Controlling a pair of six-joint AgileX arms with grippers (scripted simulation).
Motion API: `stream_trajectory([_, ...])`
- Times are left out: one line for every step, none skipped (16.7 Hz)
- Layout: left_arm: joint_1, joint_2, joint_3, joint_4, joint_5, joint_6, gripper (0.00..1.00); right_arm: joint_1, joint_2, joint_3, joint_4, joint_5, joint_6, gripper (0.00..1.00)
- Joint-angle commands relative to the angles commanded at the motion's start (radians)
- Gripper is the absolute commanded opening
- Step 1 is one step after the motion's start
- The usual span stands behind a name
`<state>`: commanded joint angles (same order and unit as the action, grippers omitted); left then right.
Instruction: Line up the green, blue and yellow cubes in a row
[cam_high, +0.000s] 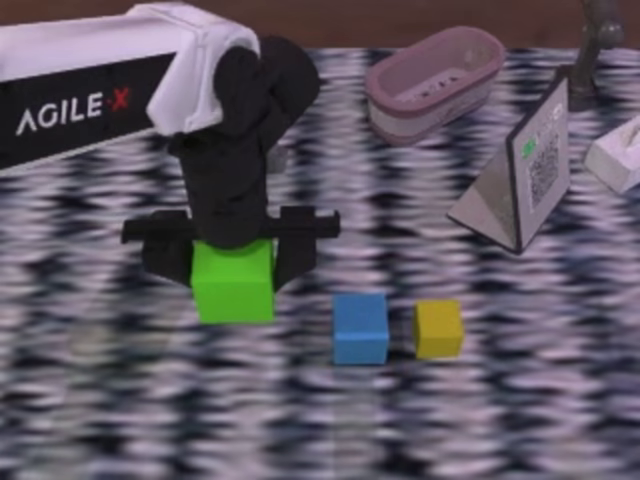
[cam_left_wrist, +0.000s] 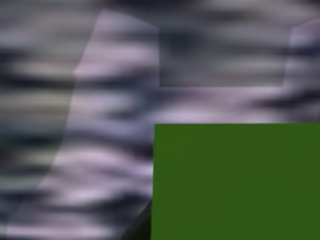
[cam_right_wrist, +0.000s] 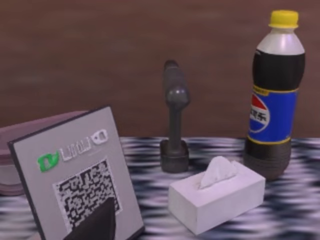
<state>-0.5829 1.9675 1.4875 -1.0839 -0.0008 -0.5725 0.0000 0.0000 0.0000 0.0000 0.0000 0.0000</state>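
Observation:
The green cube (cam_high: 234, 283) is at the table's left-middle, with my left gripper (cam_high: 232, 256) straight above it and a black finger pressed against each side. It fills the left wrist view's lower corner (cam_left_wrist: 235, 182), a dark finger edge along its side. The blue cube (cam_high: 360, 328) and the smaller yellow cube (cam_high: 438, 328) stand side by side to its right, a narrow gap between them, both slightly nearer the front edge than the green one. My right arm is parked off the top view's right side.
At the back stand a mauve oval tub (cam_high: 433, 70), a propped QR-code sign (cam_high: 525, 170), a white tissue box (cam_right_wrist: 217, 195), a dark upright tool (cam_right_wrist: 175, 120) and a cola bottle (cam_right_wrist: 275, 95). The striped cloth (cam_high: 120, 400) covers the table.

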Motion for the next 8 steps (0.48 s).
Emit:
stream_trajectory([0.0, 0.0, 0.0, 0.0, 0.0, 0.0, 0.0, 0.0, 0.0, 0.0, 0.0, 0.0, 0.0, 1.0])
stream_trajectory([0.005, 0.004, 0.003, -0.003, 0.0, 0.003, 0.0, 0.0, 0.0, 0.0, 0.0, 0.0, 0.0, 1.0])
stream_trajectory([0.005, 0.005, 0.0, 0.001, 0.0, 0.004, 0.0, 0.0, 0.0, 0.0, 0.0, 0.0, 0.0, 1.0])
stream_trajectory([0.005, 0.009, -0.009, 0.014, -0.001, 0.004, 0.0, 0.0, 0.0, 0.0, 0.0, 0.0, 0.0, 1.0])
stream_trajectory([0.004, 0.016, -0.025, 0.037, -0.001, 0.005, 0.0, 0.0, 0.0, 0.0, 0.0, 0.0, 0.0, 1.0])
stream_trajectory([0.003, 0.026, -0.045, 0.068, -0.001, 0.006, 0.0, 0.0, 0.0, 0.0, 0.0, 0.0, 0.0, 1.0])
stream_trajectory([0.002, 0.038, -0.067, 0.104, 0.0, 0.006, 0.0, 0.0, 0.0, 0.0, 0.0, 0.0, 0.0, 1.0])
stream_trajectory([0.001, 0.051, -0.092, 0.142, 0.0, 0.006, 0.0, 0.0, 0.0, 0.0, 0.0, 0.0, 0.0, 1.0])
